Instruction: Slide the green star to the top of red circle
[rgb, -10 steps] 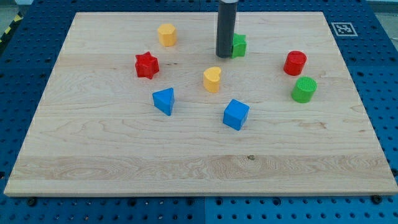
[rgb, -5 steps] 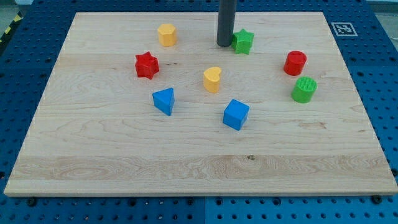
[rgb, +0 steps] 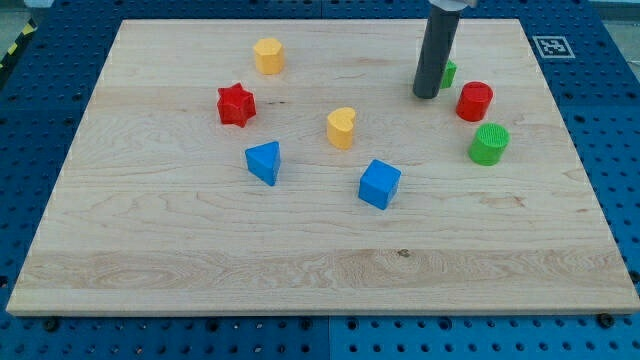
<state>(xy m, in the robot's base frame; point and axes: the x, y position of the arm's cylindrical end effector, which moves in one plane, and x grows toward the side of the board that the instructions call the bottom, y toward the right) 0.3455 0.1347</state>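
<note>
The green star (rgb: 449, 73) is mostly hidden behind my rod; only a sliver shows at the rod's right edge. It lies just up and left of the red circle (rgb: 474, 101), near the board's top right. My tip (rgb: 426, 96) touches the board at the star's left side, a short way left of the red circle.
A green circle (rgb: 489, 144) sits just below the red circle. A yellow heart (rgb: 341, 127), blue cube (rgb: 379, 184) and blue triangle (rgb: 264, 161) lie mid-board. A red star (rgb: 236, 104) and yellow hexagon (rgb: 268, 55) lie at the upper left. The wooden board (rgb: 200, 260) has an edge just beyond the circles.
My tip has swept to the view's right and slightly down, pushing the green star from the top middle to just up and left of the red circle. Other blocks have not moved.
</note>
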